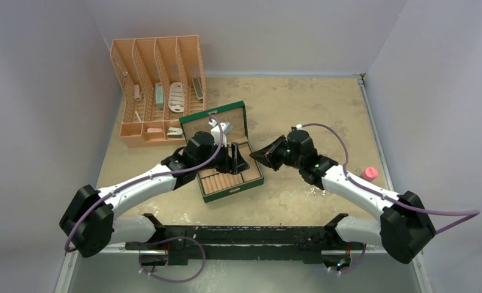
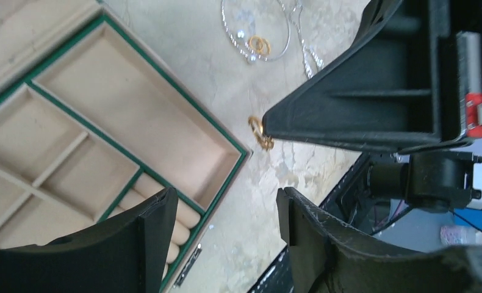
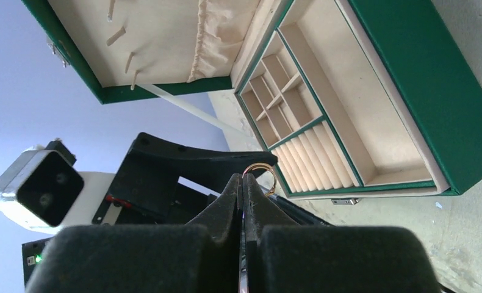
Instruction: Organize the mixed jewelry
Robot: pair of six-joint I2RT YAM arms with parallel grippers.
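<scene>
The right gripper (image 3: 243, 183) is pressed together, pinching a gold ring (image 2: 260, 133) at its tips, just outside the box (image 3: 421, 79) wall. The left gripper (image 2: 226, 210) hangs spread over the box edge, facing the ring. The roll slots (image 3: 318, 162) appear nearest the left arm.

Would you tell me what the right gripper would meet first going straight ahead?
Probably the left gripper, just beyond the held ring; the green box sits close behind, though depth is unclear.
</scene>
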